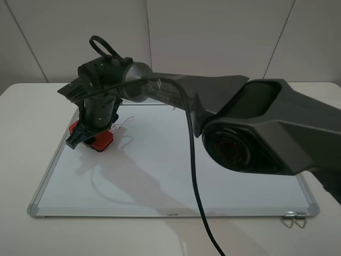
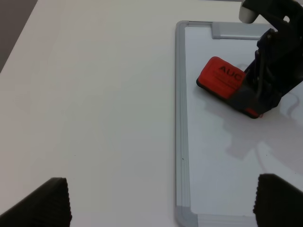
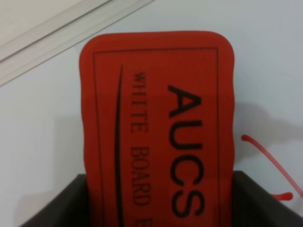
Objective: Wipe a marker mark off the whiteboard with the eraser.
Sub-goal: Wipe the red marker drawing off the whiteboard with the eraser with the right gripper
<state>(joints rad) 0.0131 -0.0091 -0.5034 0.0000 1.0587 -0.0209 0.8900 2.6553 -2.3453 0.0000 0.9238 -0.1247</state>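
Observation:
The whiteboard (image 1: 224, 170) lies flat on the table. My right gripper (image 1: 90, 136) reaches across to its far left corner and is shut on the red eraser (image 1: 100, 140), which rests on the board. In the right wrist view the eraser (image 3: 156, 123) fills the frame, its dark lettering showing between the dark fingers (image 3: 57, 203). A thin red stroke of the marker mark (image 3: 270, 161) runs just beside it, and faint red lines (image 1: 123, 124) show by the gripper; the rest is hidden. The left gripper (image 2: 165, 208) hovers open over bare table beside the board's frame (image 2: 180, 118), apart from the eraser (image 2: 218, 78).
The right arm's big dark body (image 1: 256, 128) and its black cable (image 1: 194, 176) hang over the middle of the board. A small wire clip (image 1: 294, 218) sits at the board's near right corner. White table (image 1: 21, 138) surrounds the board.

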